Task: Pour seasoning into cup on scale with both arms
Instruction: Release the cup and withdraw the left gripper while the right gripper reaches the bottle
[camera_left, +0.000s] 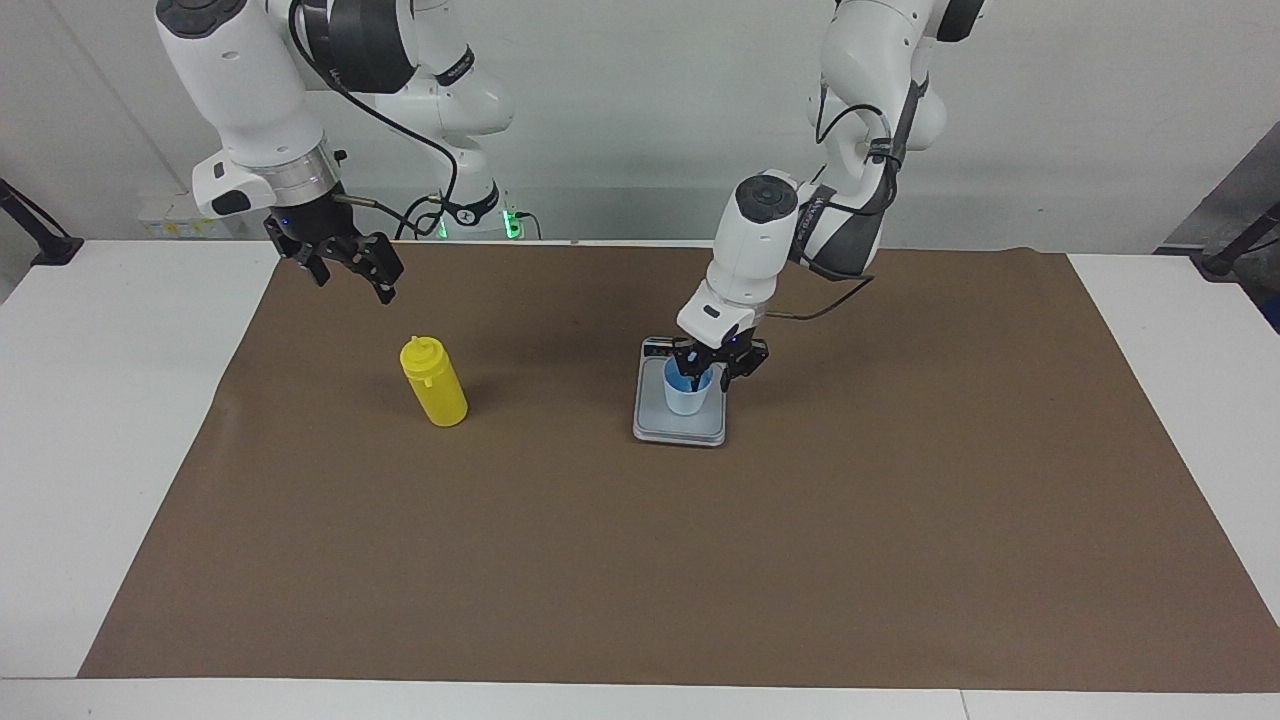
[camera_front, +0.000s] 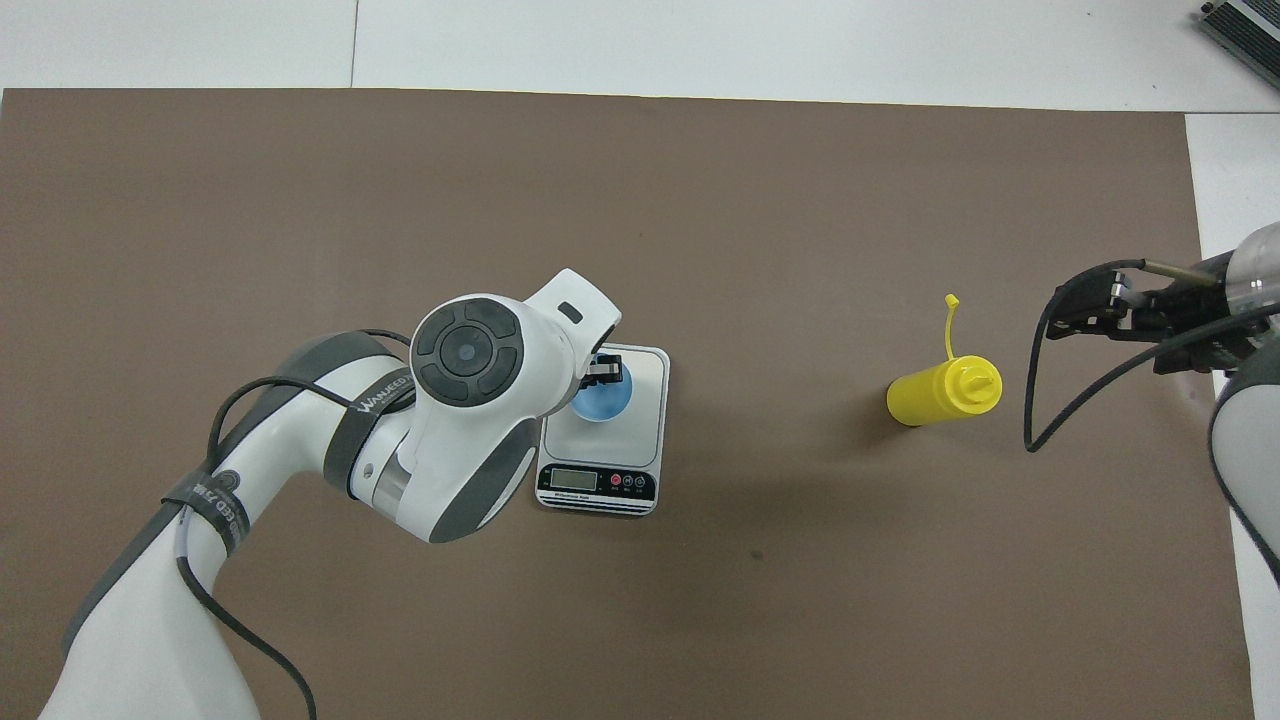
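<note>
One yellow squeeze bottle (camera_left: 433, 383), standing. One light blue cup (camera_left: 687, 389). One scale (camera_left: 680, 424), cup on it. One brown mat (camera_left: 660, 560) over one white table (camera_left: 90, 420). Two white robot arms, each with one black gripper: left gripper (camera_left: 712, 375), right gripper (camera_left: 350, 272). One yellow tethered tip (camera_front: 950, 300) on the bottle.
</note>
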